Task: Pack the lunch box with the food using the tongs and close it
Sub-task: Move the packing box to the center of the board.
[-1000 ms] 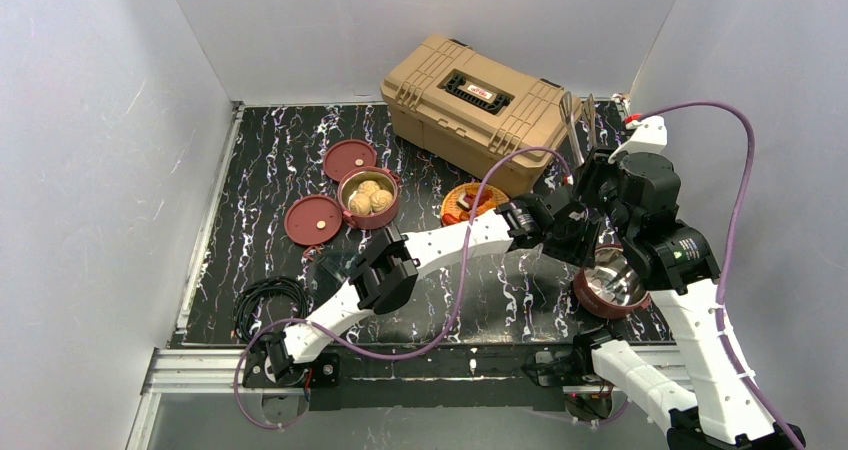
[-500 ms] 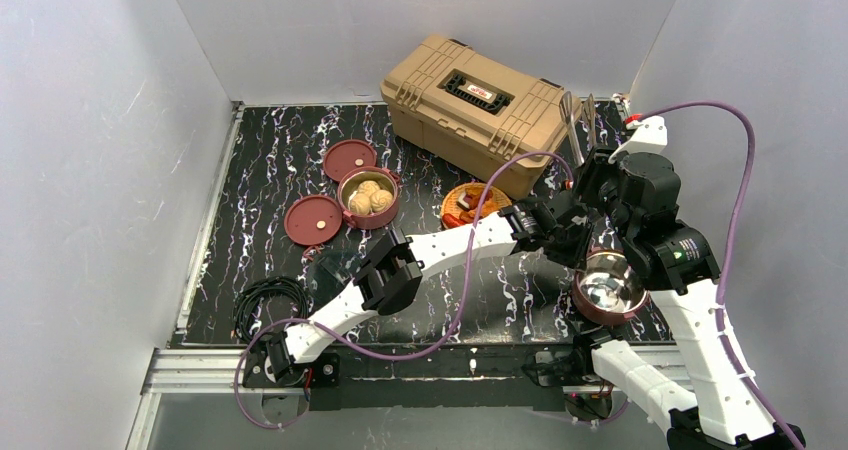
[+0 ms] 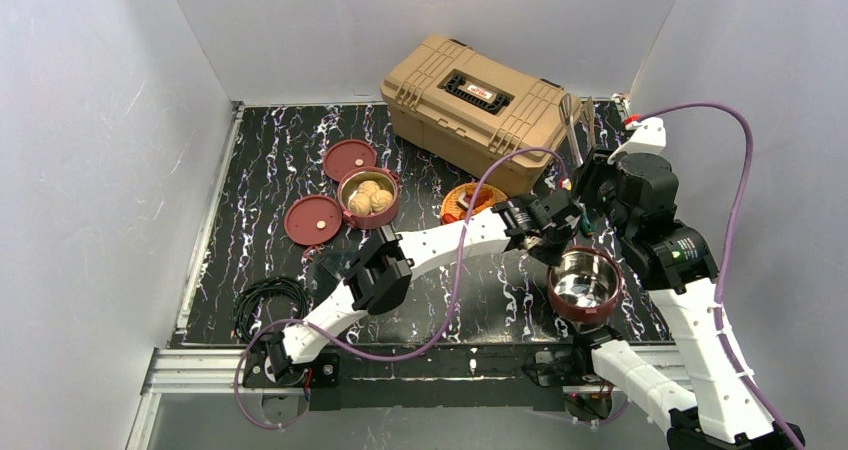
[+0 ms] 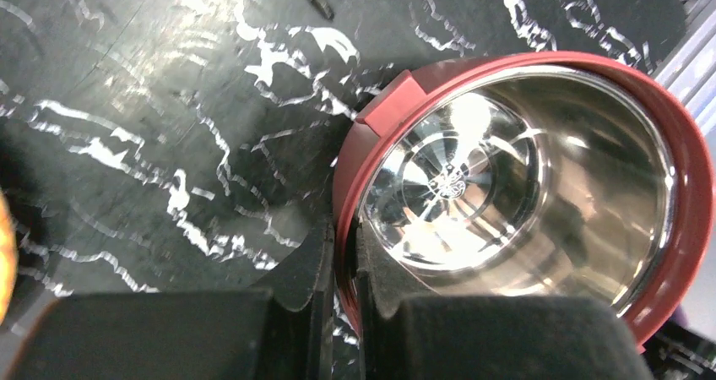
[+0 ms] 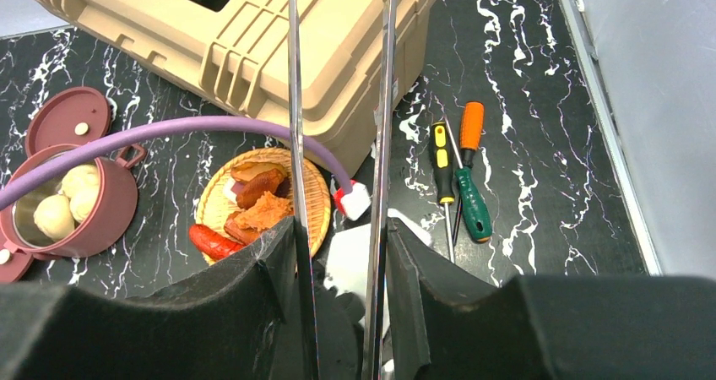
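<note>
My left gripper (image 4: 344, 236) (image 3: 553, 242) is shut on the rim of an empty maroon, steel-lined lunch box bowl (image 4: 523, 186) (image 3: 585, 285) at the near right of the table. One finger is inside the rim and one outside. My right gripper (image 5: 340, 228) (image 3: 592, 170) holds the thin metal tongs (image 5: 384, 101) (image 3: 575, 125), which point up and away, their two arms apart. A second maroon bowl (image 3: 390, 205) (image 5: 110, 207) holds beige buns (image 3: 368, 198) (image 5: 55, 215). Orange and red food chunks (image 5: 253, 211) lie on a woven plate (image 3: 470, 202).
Two flat maroon lids (image 3: 349, 159) (image 3: 313, 220) lie beside the bun bowl. A big tan toolbox (image 3: 475, 105) stands at the back. An orange-handled screwdriver (image 5: 471, 131) and a green-handled screwdriver (image 5: 473, 207) lie right of the plate. A black cable coil (image 3: 270, 300) sits near left.
The left gripper's fingers have closed on the empty bowl's rim, and the bowl has shifted a little to the left. The right arm and the tongs have stayed put.
</note>
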Available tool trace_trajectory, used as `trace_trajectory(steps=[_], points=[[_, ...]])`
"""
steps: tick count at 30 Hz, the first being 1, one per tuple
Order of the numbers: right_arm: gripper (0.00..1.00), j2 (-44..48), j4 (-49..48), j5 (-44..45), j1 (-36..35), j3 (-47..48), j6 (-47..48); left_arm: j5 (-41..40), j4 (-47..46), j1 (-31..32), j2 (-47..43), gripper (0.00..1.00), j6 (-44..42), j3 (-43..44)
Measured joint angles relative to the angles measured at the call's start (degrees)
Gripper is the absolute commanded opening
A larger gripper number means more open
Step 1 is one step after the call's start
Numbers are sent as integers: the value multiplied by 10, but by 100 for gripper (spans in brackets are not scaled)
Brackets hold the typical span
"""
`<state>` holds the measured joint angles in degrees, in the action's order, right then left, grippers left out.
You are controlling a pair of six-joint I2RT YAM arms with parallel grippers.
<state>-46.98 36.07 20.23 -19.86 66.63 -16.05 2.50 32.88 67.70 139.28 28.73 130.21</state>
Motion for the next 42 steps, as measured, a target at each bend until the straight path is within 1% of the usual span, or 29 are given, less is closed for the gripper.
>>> trace_trajectory(steps=[2,8,15,20,23,25,28,31,35,38,42], points=[[49,0,0,1,0,0,0,-5,5,0,-21,0,-8,-27],[48,0,-1,1,0,-2,0,-25,34,0,-134,0,-54,-169],[48,2,-6,-17,0,-24,6,-90,36,0,-323,0,-127,-362],[49,5,-11,-56,0,-38,19,-139,35,0,-448,0,-191,-472],[49,7,-19,-105,0,-44,33,-154,40,-12,-495,0,-217,-520],[49,7,-21,-138,0,-46,41,-151,51,-35,-513,0,-227,-542],[49,-2,-21,-191,0,-46,44,-140,60,-97,-529,0,-235,-569],[49,-11,-16,-232,0,-46,45,-137,68,-153,-539,0,-242,-584],[49,-16,2,-281,0,-46,46,-126,80,-209,-543,0,-247,-587],[49,-31,26,-315,0,-45,50,-116,76,-242,-543,0,-242,-593],[49,-53,67,-336,0,-45,53,-115,71,-263,-542,0,-233,-605]])
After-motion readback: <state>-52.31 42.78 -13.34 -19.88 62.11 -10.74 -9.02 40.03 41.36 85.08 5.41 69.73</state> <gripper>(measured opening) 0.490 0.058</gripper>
